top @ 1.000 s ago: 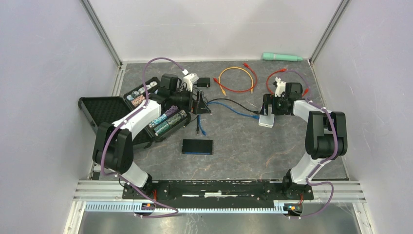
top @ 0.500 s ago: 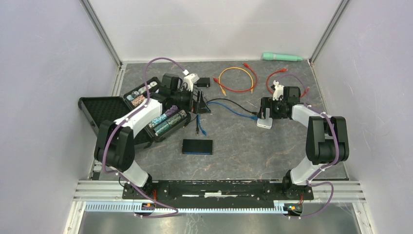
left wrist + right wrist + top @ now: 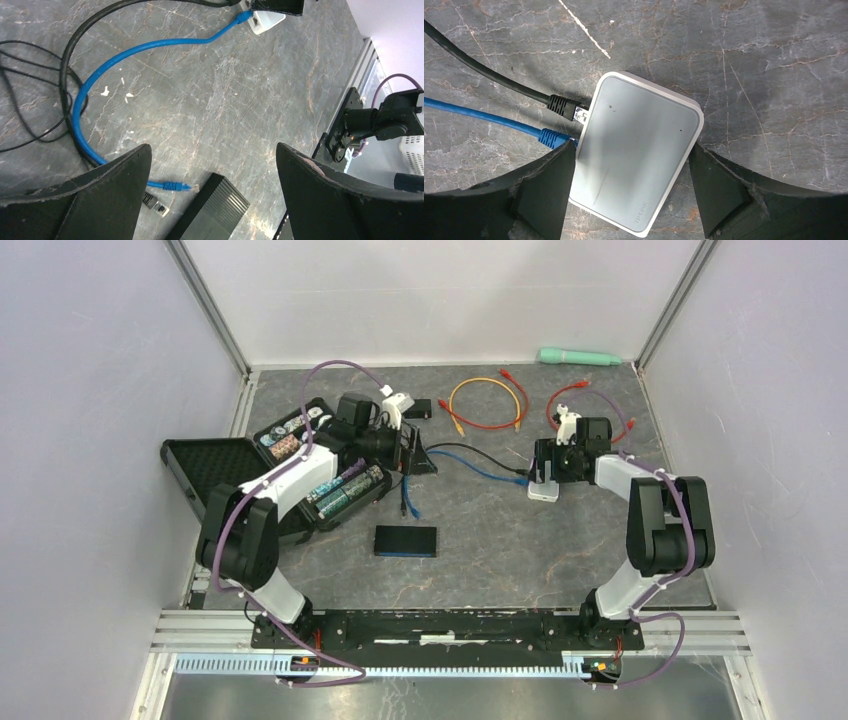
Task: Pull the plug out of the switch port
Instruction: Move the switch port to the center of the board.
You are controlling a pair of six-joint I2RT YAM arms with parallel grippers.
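The white switch lies flat on the grey table, right of centre. A blue plug and a black plug sit in ports on its left side. My right gripper straddles the switch from above, its fingertips touching both long sides; the left fingertip also brushes the blue plug. My left gripper hovers open and empty at the table's centre-left, above the blue cable's loose end. The switch appears far off in the left wrist view.
A flat black box lies near the middle. An open case of chips sits at the left. Orange and red cable loops and a green cylinder lie at the back. Thin black wires coil beside the blue cable.
My right gripper has shifted slightly left over the switch and its jaws have narrowed onto the switch's sides. The left arm has edged a little to the right.
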